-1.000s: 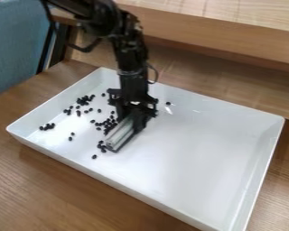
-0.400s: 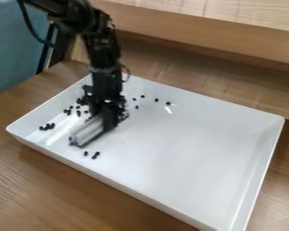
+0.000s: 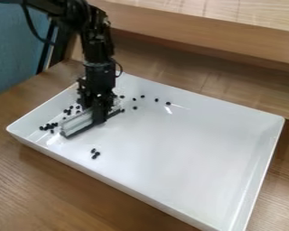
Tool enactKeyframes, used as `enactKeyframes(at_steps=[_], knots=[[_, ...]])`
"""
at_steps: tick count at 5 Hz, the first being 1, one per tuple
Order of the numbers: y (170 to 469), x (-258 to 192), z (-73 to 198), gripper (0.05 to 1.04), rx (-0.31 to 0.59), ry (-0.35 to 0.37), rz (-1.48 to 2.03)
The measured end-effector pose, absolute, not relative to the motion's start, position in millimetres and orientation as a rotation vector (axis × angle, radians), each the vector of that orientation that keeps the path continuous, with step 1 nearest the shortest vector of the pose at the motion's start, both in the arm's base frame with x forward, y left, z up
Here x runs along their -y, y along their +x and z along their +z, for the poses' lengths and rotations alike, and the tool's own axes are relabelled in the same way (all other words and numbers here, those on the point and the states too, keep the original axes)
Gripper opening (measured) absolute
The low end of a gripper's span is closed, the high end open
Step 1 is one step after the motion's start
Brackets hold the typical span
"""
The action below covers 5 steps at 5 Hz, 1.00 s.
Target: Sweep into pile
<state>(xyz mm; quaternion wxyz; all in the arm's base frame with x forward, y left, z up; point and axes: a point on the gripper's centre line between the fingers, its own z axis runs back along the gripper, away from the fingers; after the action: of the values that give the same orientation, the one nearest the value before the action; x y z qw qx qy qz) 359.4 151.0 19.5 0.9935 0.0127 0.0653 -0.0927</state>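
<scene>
Your pincer point(image 3: 101, 112), pinching a pale sweeper point(image 3: 79, 122), seems mid-sweep beside black beans point(image 3: 47, 127) in the white tray point(image 3: 183, 167); next, you'd likely herd stragglers point(image 3: 97, 154) towards them.

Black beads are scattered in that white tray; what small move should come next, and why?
I'd have the claw lift its pale bar and set it down just right of the three front beads. They lie apart from the left-hand beads, on the bar's other side, so pushing left should help.
</scene>
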Motion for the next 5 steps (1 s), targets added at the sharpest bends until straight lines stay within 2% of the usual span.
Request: enactKeyframes(at_steps=[3, 4, 5], knots=[[364, -170, 20, 0.397, -0.137, 0.046, -0.208], [364, -165, 19, 0.397, -0.123, 0.016, -0.207], [352, -160, 22, 0.397, -0.045, -0.074, -0.176]])
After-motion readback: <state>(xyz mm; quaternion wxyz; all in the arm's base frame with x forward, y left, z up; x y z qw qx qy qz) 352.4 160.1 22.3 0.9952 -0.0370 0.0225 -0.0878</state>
